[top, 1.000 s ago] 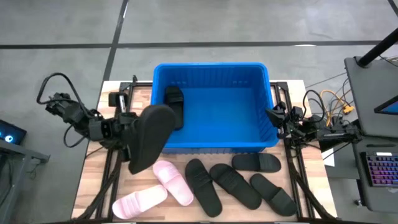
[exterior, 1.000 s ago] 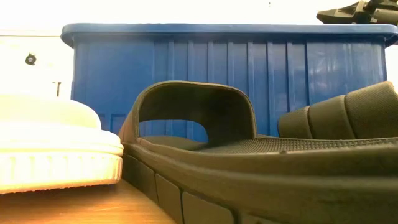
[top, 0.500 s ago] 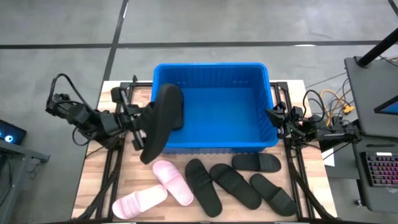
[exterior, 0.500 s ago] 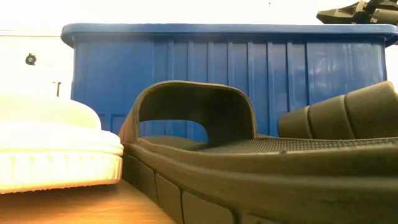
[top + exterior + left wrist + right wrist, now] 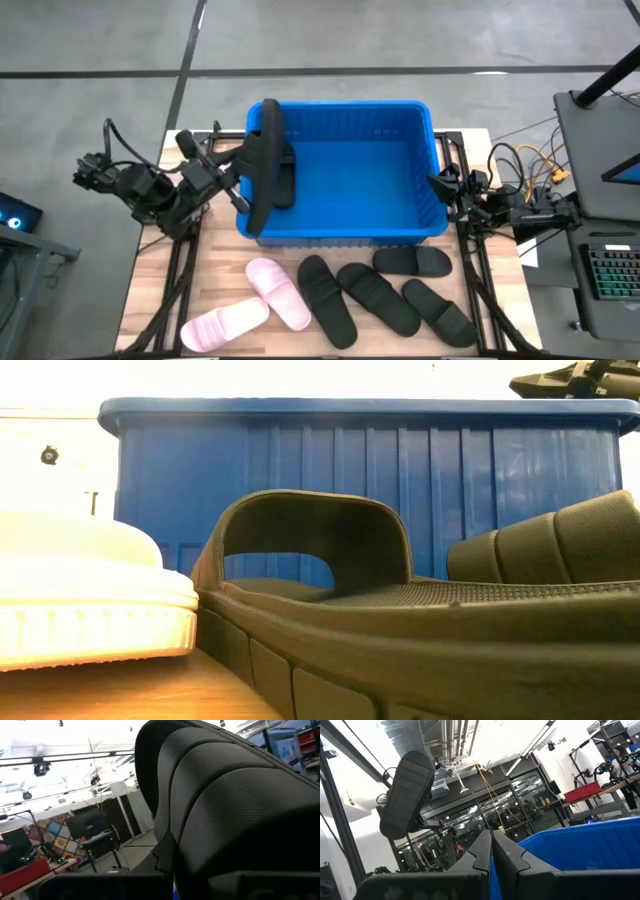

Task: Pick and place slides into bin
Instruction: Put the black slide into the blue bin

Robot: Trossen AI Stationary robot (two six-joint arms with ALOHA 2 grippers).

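High view: a black slide [image 5: 262, 165] is held clamped by the left gripper [image 5: 228, 178] over the bin [image 5: 345, 236] rim; the right gripper [image 5: 440, 185] is clenched empty

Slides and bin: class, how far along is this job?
Done: one black slide lies in the bin. In hand: the left gripper, jaws shut, holds a black slide over the bin's left rim. Left: four black slides and two pink slides on the table. The right gripper waits beside the bin.

Both arms dark, jointed, blocky links. Left arm [image 5: 150, 192] trails looped black cable. Right arm [image 5: 490, 205] carries tangled orange and black wiring; fingers [image 5: 512, 855] dark, tapered.
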